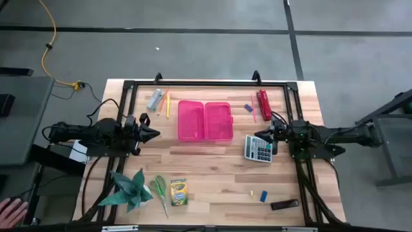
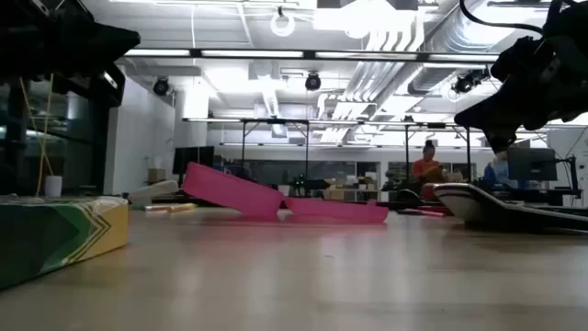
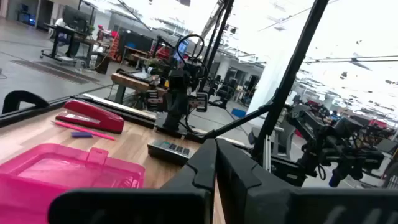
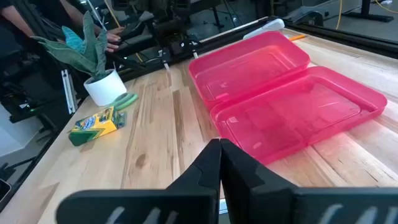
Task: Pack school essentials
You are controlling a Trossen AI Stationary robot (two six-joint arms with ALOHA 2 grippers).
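An open pink case [image 1: 205,120] lies flat at mid-table, also pink case [image 4: 283,99] in the right wrist view. The crayon box [image 1: 178,192] and green-handled scissors [image 1: 159,191] lie flat near the near edge; the crayon box [image 4: 98,125] shows again. Thin pencils [image 1: 165,102] lie left of the case, a pink pencil [image 1: 253,107] right of it. Tiny blue and yellow pieces [image 1: 260,194] lie near the near edge. My left gripper [image 1: 154,134] hovers shut left of the case. My right gripper [image 1: 259,135] hovers shut right of it, above the calculator.
A grey calculator [image 1: 259,149] lies below my right gripper. A red stapler [image 1: 264,104] sits near the far edge. A potted plant [image 1: 131,190] stands at the near left corner. A dark flat object [image 1: 284,205] lies at the near right. A person's hand [image 1: 11,210] shows off-table left.
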